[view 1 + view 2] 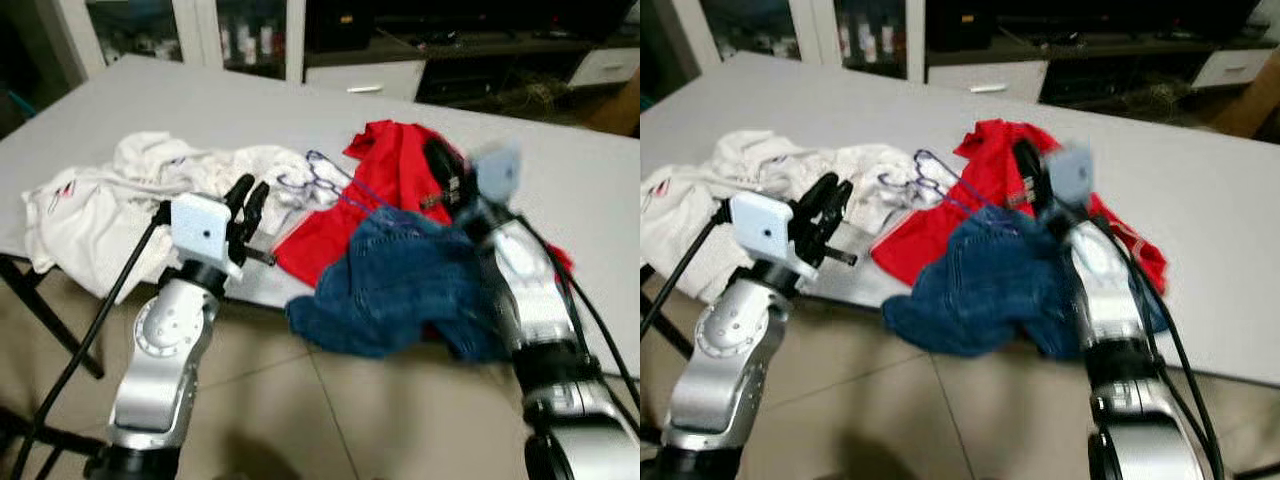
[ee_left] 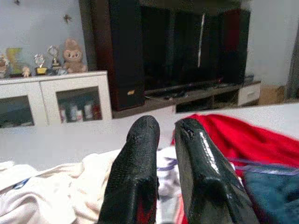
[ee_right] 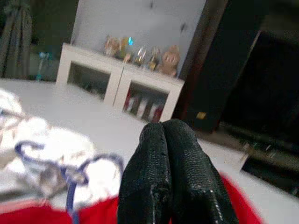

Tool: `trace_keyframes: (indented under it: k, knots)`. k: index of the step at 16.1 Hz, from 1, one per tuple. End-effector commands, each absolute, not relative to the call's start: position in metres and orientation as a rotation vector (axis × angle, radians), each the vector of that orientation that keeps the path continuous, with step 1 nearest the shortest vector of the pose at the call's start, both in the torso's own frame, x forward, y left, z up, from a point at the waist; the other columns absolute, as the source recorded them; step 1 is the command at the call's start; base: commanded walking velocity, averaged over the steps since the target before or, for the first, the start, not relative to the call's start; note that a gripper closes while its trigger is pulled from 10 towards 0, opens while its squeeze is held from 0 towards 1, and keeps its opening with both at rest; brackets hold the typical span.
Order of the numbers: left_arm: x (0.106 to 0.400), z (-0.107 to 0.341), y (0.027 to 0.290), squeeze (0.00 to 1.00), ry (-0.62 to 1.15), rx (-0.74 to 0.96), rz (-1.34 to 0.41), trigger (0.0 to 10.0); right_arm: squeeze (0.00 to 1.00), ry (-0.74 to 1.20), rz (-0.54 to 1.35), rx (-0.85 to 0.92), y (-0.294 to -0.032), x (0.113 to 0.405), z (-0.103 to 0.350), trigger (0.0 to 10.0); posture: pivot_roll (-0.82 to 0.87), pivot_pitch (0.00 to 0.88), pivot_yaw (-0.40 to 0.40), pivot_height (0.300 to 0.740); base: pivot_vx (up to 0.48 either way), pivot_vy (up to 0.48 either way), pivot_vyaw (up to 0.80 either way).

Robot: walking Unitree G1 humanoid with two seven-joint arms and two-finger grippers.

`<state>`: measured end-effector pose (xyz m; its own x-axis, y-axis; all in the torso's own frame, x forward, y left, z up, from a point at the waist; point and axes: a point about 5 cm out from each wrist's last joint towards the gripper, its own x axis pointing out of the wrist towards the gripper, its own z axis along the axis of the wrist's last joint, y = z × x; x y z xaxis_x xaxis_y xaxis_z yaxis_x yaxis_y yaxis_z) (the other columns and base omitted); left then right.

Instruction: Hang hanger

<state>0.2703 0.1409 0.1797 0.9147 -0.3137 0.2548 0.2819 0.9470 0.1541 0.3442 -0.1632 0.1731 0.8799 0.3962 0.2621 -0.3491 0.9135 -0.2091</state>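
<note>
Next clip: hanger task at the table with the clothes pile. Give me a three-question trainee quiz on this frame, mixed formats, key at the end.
1. True or false: the purple hanger lies between the white garment and the red garment.
2. Which garment hangs over the table edge nearest the robot? A white, B red, C blue denim.
3. Fill in: the right gripper has its fingers ____, above the red garment.

Key: 1 true; 2 C; 3 shut.

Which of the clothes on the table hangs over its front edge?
The blue denim garment. It droops past the table edge toward the floor, while the red garment and the white one lie mostly on top.
</note>
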Motion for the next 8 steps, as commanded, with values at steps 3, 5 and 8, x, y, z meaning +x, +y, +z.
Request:
trace_keyframes:
  k: [3,5,8]
  knots:
    - [0.274,0.178,0.14,0.0,-0.256,0.152,-0.364,10.0,0.0,-0.292,0.395,-0.173,-0.174,0.331,0.171,10.0,0.06,0.0,-0.004,0.74,0.0,0.0,0.0]
    - [0.276,0.18,0.141,0.0,-0.256,0.169,-0.386,10.0,0.0,-0.256,0.448,-0.156,-0.175,0.319,0.166,10.0,0.04,0.0,0.015,0.74,0.0,0.0,0.0]
    - [0.277,0.18,0.141,0.0,-0.257,0.174,-0.394,10.0,0.0,-0.238,0.496,-0.147,-0.172,0.312,0.163,10.0,0.04,0.0,0.015,0.74,0.0,0.0,0.0]
